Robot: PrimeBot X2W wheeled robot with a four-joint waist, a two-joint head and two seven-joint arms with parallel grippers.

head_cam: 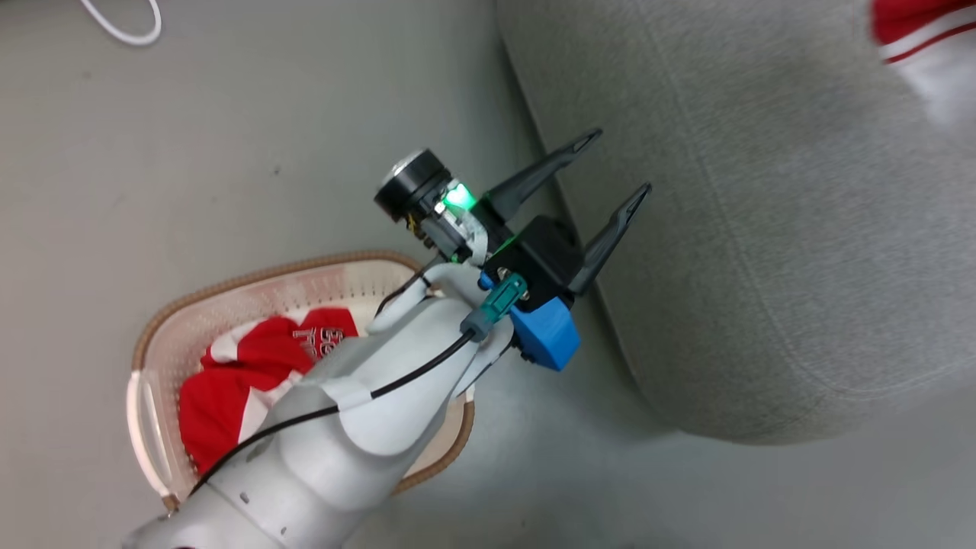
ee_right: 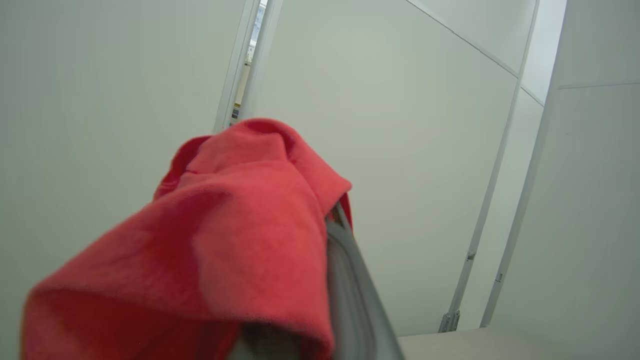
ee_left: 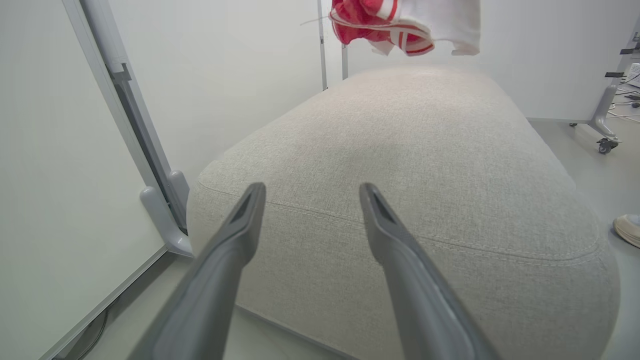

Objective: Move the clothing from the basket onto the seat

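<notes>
Left pincer (head_cam: pixel 621 160) wide open, empty, beside the sofa (head_cam: pixel 762 229) edge. Right pincer (ee_right: pixel 325 225) seemingly clamped on red garment (ee_left: pixel 395 25) above sofa, fingers mostly hidden. Second garment (head_cam: pixel 244 374) lies in basket (head_cam: pixel 229 293).

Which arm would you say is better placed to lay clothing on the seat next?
Right. The right end effector grips a red garment hanging over the seat; the left end effector is open, empty, beside the seat edge.
</notes>
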